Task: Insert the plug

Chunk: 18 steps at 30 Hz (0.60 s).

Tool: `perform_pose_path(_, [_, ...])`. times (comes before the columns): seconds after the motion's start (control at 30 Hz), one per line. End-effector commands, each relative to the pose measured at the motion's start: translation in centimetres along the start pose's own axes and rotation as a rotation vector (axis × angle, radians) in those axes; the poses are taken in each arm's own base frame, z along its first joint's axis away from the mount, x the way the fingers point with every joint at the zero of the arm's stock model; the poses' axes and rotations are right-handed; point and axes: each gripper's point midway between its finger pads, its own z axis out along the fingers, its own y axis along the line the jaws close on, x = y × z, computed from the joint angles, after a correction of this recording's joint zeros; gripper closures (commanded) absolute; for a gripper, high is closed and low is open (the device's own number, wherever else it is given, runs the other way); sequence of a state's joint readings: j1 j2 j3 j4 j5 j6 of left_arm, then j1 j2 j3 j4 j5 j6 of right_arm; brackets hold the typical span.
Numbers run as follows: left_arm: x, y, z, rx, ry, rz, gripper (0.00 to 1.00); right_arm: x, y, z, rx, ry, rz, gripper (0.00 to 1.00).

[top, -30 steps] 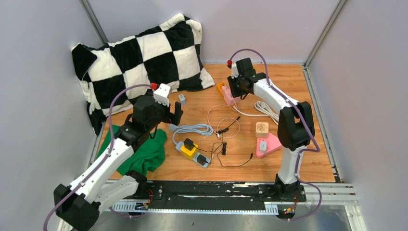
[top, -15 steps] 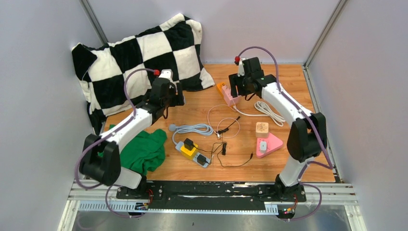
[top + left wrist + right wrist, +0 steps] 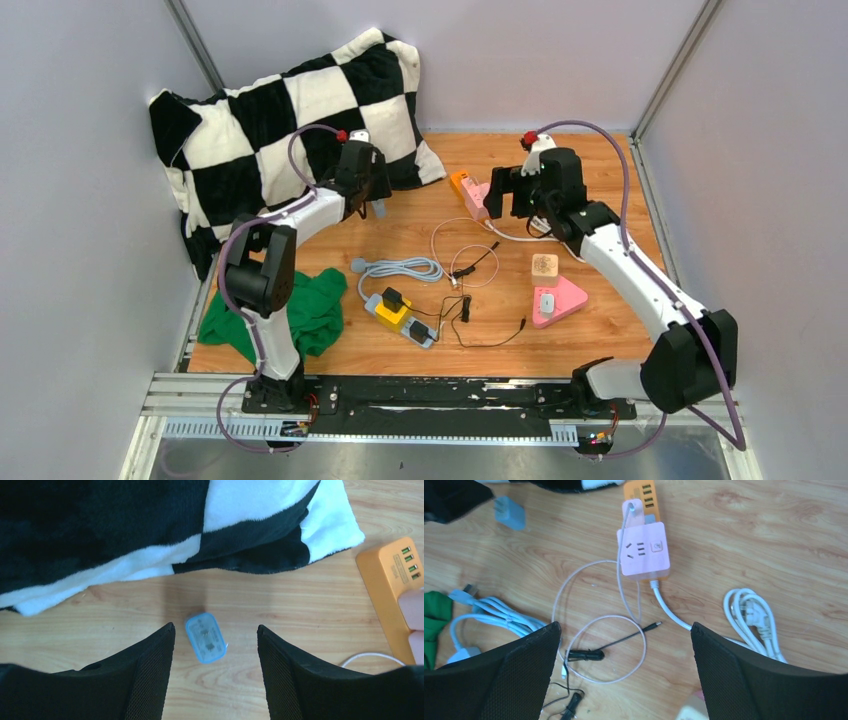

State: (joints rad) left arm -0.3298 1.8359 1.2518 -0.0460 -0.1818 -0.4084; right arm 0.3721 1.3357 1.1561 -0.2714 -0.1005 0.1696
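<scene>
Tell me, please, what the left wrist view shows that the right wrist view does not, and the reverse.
Only the left wrist view: the left fingers open on either side of the blue plug, not touching it, and a broad stretch of the checkered pillow.
Only the right wrist view: the face of the pink socket block, a coiled white cord, a light blue cable, thin black leads and a green cloth.
Both: the blue plug lying on the wooden table, and the orange power strip.
</scene>
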Motion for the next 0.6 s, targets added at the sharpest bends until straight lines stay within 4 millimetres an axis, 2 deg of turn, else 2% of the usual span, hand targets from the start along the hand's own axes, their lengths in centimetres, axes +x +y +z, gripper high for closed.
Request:
perform_pose_path(0.0, [-0.7, -0.2, 2.0, -0.007, -0.012, -0.018, 0.37, -2.1, 0.1, 0.4, -0.06, -0.172, 0.153, 0.0])
perform_pose_path(0.27, [1.0, 0.5, 3.6, -0.045, 0.039, -0.005, 0.42, -2.0, -0.1, 0.8, -0.085, -0.164, 0.166, 0.07])
perform_pose_path(0.57, [2.7, 1.5, 3.9, -0.07, 0.104, 0.018, 0.54, -2.3, 0.0, 0.4, -0.087, -0.179, 0.146, 0.11])
